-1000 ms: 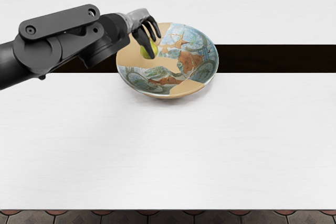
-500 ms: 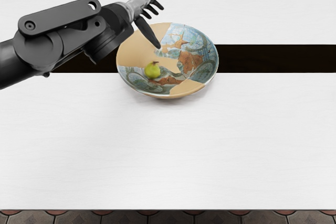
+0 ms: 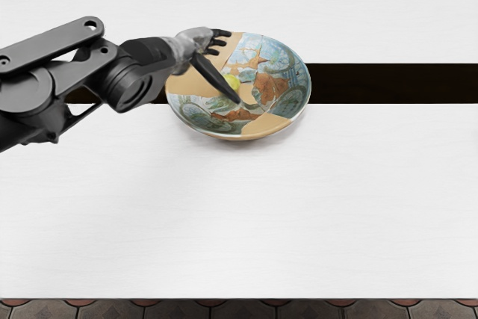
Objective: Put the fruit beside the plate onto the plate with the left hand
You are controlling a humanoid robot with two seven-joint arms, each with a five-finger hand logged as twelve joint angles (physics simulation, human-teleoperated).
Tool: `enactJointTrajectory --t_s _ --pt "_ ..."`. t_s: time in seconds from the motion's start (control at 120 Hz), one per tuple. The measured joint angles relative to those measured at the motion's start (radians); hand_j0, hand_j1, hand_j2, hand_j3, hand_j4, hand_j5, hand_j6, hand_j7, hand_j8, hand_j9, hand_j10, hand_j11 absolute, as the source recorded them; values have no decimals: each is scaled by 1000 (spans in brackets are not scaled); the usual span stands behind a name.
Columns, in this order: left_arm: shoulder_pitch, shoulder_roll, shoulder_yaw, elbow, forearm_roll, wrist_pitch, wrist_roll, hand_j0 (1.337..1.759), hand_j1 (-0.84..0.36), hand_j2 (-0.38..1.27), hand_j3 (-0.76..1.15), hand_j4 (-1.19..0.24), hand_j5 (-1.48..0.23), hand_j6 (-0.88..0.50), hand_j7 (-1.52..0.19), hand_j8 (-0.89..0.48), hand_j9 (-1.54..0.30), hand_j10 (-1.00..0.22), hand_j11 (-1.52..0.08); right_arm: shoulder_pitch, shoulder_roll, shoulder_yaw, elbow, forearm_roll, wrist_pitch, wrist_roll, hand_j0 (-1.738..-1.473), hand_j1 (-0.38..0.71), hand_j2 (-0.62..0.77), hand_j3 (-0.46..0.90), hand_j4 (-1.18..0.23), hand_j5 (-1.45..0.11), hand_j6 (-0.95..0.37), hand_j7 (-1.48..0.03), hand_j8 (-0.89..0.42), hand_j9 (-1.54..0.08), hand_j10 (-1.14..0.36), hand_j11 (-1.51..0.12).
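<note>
A tan bowl-like plate [image 3: 280, 121] painted in blue and orange patterns sits at the table's middle back. A small yellow-green fruit [image 3: 233, 82] lies inside it near the centre, partly hidden by a black finger. My left hand [image 3: 212, 61] hovers over the plate's left rim with its fingers spread and holds nothing. One long black finger [image 3: 216, 80] stretches across the plate towards the fruit. The left arm comes in from the picture's left edge.
A dark gap [image 3: 388, 84] runs across the white table [image 3: 239, 207] behind the plate. The table's front edge [image 3: 239, 298] lies near the bottom of the picture, with tiled floor below.
The hand let go of the fruit, which dropped into the plate and rolled towards its centre. The arm has since swung lower and leftwards, fingers spread.
</note>
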Motion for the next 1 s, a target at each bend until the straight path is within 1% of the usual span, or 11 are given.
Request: enactJointTrajectory --t_s 0.05,0.092,0.142,0.183,0.333,0.483,0.55,0.6,0.683,0.792,1.0 --pt "4 59 -23 -47 -68 -31 0 1658 282 15 0 -59 -75 -59 -75 -58 -75 -58 -75 0 0 0 0 0 0 0 -1658 -349 0 0 0 0 0 0 0 0 0 0" --pt "12 74 -47 -81 -122 -68 0 1658 290 13 0 -51 -66 -51 -66 -51 -66 -51 -66 0 0 1 0 0 0 0 -1658 -349 0 0 0 0 -1 0 0 0 0 0" --pt "62 112 -85 -112 -200 -132 0 1658 298 11 0 -45 -58 -45 -57 -44 -57 -44 -57 0 0 1 0 1 0 0 -1658 -349 0 0 0 0 -1 0 0 0 0 0" --pt "68 144 -110 -129 -278 -195 0 1658 303 10 0 -40 -52 -40 -51 -40 -51 -40 -51 0 0 1 0 1 0 0 -1658 -349 0 0 0 0 0 0 0 0 0 0" --pt "71 265 -150 -160 -550 -444 0 1658 315 7 0 -29 -38 -29 -38 -29 -38 -29 -38 0 0 2 0 1 0 0 -1658 -349 0 0 0 0 -1 0 0 0 0 0" --pt "150 384 -161 -168 -756 -681 0 1658 321 5 0 -24 -31 -24 -31 -24 -31 -24 -31 0 0 2 0 1 0 0 -1658 -349 0 0 0 0 0 0 0 0 0 0" --pt "209 422 -181 -169 -799 -753 0 1658 323 5 0 -22 -29 -22 -29 -22 -29 -22 -29 -1 0 2 0 1 1 0 -1658 -349 0 0 0 0 0 0 0 0 0 0" --pt "228 438 -199 -169 -818 -783 0 1658 323 5 0 -21 -28 -21 -28 -21 -28 -21 -28 -1 0 2 0 1 1 0 -1658 -349 0 0 0 0 0 0 0 0 0 0" --pt "277 484 -215 -170 -837 -811 0 1658 324 4 0 -20 -27 -20 -27 -20 -27 -20 -27 -2 0 2 0 1 1 0 -1658 -349 0 0 0 0 0 0 0 0 0 0" --pt "342 588 -222 -171 -863 -825 0 1658 326 4 0 -18 -25 -18 -25 -18 -25 -19 -25 -3 0 1 0 1 1 0 -1658 -349 0 0 0 0 0 0 0 0 0 0" --pt "352 698 -226 -169 -881 -832 0 1658 327 3 0 -17 -23 -16 -23 -16 -23 -17 -23 -6 0 0 0 1 1 0 -1658 -349 0 0 0 0 0 0 0 0 0 0"
